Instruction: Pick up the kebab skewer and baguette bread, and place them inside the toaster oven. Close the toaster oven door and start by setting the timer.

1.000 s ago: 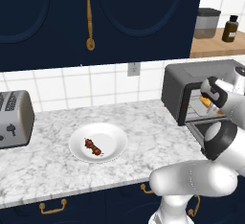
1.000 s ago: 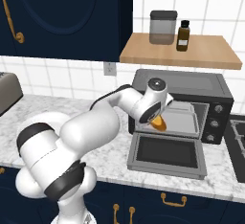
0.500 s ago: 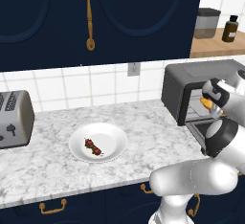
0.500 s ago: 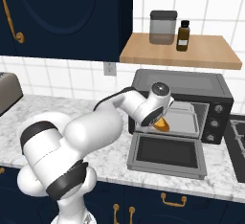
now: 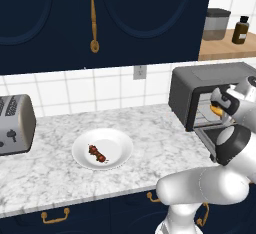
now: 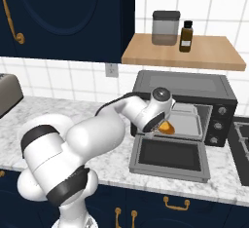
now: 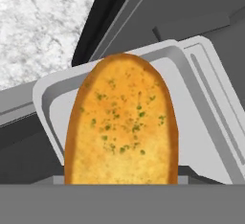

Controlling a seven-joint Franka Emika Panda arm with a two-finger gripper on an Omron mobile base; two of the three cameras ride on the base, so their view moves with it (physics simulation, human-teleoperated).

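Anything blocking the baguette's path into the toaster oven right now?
Nothing visible. The toaster oven door lies folded down flat, and the gripper holds the baguette bread at the mouth of the toaster oven, over the bare light tray inside.

A golden-orange oblong loaf of baguette bread (image 7: pixel 122 122), flecked with green, extends straight ahead of the pincer. Beyond and beneath it lies a light grey metal tray (image 7: pixel 201 94) with a raised rim. Dark grey toaster oven panels (image 7: pixel 182 7) stand behind. White marbled counter (image 7: pixel 38 22) appears at upper left.
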